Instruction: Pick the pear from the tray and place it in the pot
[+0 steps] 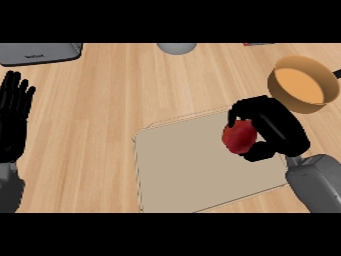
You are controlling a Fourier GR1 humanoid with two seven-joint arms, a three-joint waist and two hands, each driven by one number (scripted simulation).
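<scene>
- The right hand (272,127) is curled round the pear (239,138), a dark red fruit; fingers wrap it from the far side and the thumb closes in below, so only its left face shows.
- The pear sits in that grasp over the right part of the tray (195,170), near the tray's right edge; whether it touches the tray's surface cannot be told from this view.
- The pot (303,83), orange-brown with a pale orange inside and a dark handle running off to the right, stands just beyond the right hand, to the far right; the hand's knuckles lie close to its near rim.
- The left hand (7,122) rests open at the left edge, fingers straight and pointing away, holding nothing, well apart from the tray.
- The tray is a flat beige slab, turned at a slight angle on the light wooden counter (114,90).
- At the far left stands a grey appliance (34,53), cut off by the view's edge.
- At the far middle a small grey rounded object (177,48) shows only in part.
- Nothing lies between the held pear and the pot.
</scene>
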